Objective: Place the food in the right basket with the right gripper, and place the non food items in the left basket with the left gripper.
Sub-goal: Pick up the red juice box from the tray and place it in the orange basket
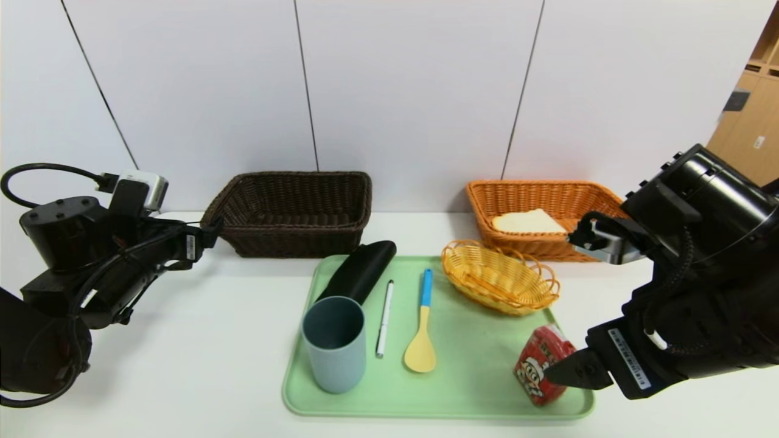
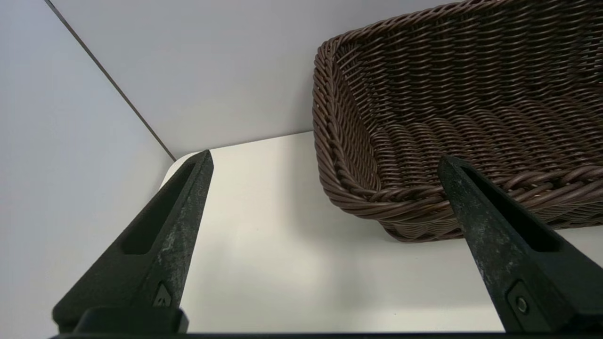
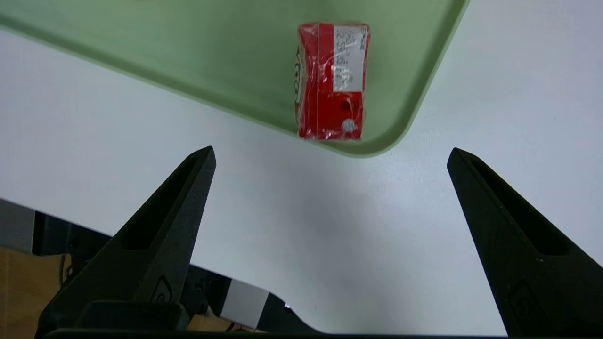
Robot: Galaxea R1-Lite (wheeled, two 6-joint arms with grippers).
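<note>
A red drink carton (image 1: 541, 372) stands at the front right corner of the green tray (image 1: 475, 340); it also shows in the right wrist view (image 3: 332, 81). My right gripper (image 1: 557, 372) is open and empty, just right of the carton, its jaws wide apart (image 3: 330, 155). A bread slice (image 1: 528, 222) lies in the orange-tan basket (image 1: 548, 198). A grey-blue cup (image 1: 335, 344), black case (image 1: 359, 271), white pen (image 1: 384, 316) and yellow spoon (image 1: 422, 328) are on the tray. My left gripper (image 1: 210, 234) is open and empty beside the dark brown basket (image 1: 292, 210), which also shows in the left wrist view (image 2: 461, 122).
A small oval yellow wicker basket (image 1: 499, 277) sits on the tray's back right corner, in front of the orange-tan basket. A white wall stands close behind both large baskets. The table's front edge shows in the right wrist view (image 3: 141, 245).
</note>
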